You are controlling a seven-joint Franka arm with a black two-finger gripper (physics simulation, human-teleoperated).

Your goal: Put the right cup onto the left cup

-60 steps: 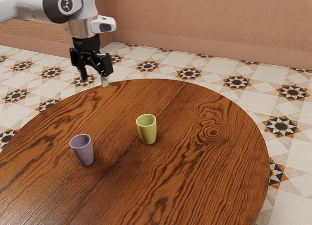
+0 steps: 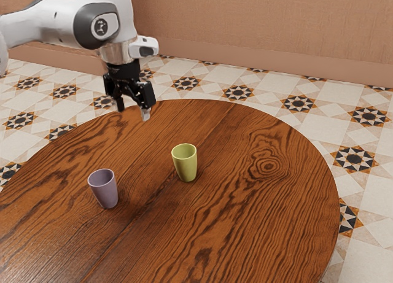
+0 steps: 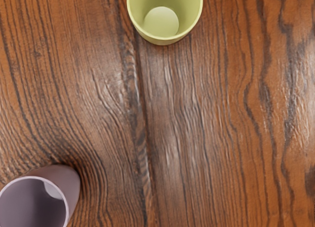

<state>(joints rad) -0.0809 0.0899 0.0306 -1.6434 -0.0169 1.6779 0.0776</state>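
Observation:
My gripper [image 2: 132, 113] hangs in the air above the table's far left part in the exterior view, its two fingers apart with nothing between them. The green cup [image 2: 185, 163] stands upright near the table's middle, lower than my gripper and off to the exterior view's right. Closer to that camera, the purple cup [image 2: 104, 189] stands upright, apart from the green one. In the wrist view I look into the green cup [image 3: 165, 32] and the purple cup [image 3: 73, 183]; both are partly cut off by the picture's edges.
A round brown wooden table [image 2: 258, 215] carries both cups. Around it lies a patterned tile floor [image 2: 362, 172], with a pinkish-brown wall [image 2: 270, 28] behind.
My gripper has moved toward the exterior view's right and slightly lower, nearer the green cup. Both cups stand where they were.

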